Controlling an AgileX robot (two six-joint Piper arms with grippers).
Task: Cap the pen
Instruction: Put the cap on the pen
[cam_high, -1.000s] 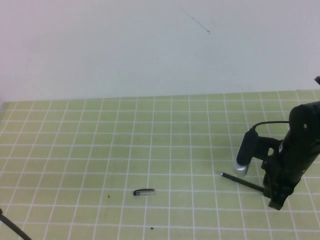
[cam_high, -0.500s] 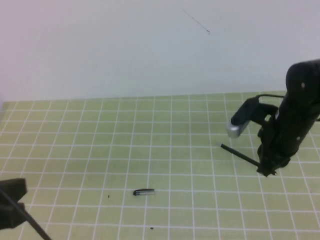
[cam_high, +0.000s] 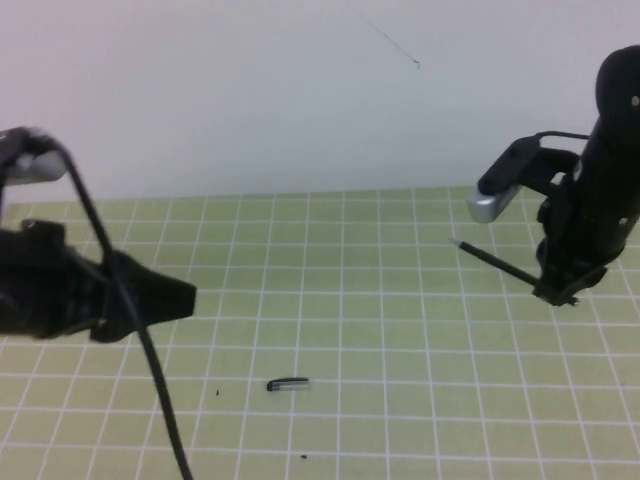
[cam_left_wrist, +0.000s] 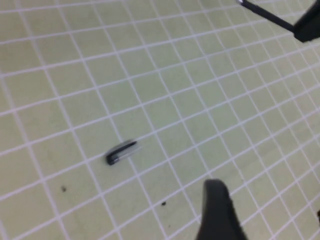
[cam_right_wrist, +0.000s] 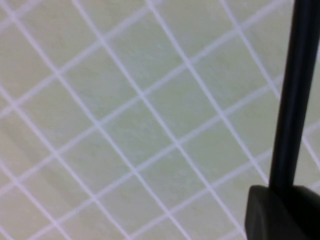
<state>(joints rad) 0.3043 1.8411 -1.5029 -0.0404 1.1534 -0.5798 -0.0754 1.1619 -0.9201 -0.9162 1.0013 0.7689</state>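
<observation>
The thin black pen (cam_high: 495, 262) is held in the air at the right, its silvery tip pointing left. My right gripper (cam_high: 558, 290) is shut on its rear end. In the right wrist view the pen (cam_right_wrist: 295, 90) rises from a dark finger (cam_right_wrist: 280, 215). The short black cap (cam_high: 288, 384) lies flat on the green grid mat, front centre. My left gripper (cam_high: 180, 297) hovers at the left, above and to the left of the cap, open and empty. In the left wrist view the cap (cam_left_wrist: 121, 152) lies beyond one finger (cam_left_wrist: 215, 210), and the pen (cam_left_wrist: 265, 14) shows far off.
The green grid mat (cam_high: 340, 300) covers the table up to a white wall at the back. The left arm's black cable (cam_high: 150, 360) hangs down across the front left. Small dark specks (cam_high: 304, 457) lie near the cap.
My right gripper has lifted the pen off the mat and carried it up and back. My left arm has swung in from the lower left corner to above the left of the mat.
</observation>
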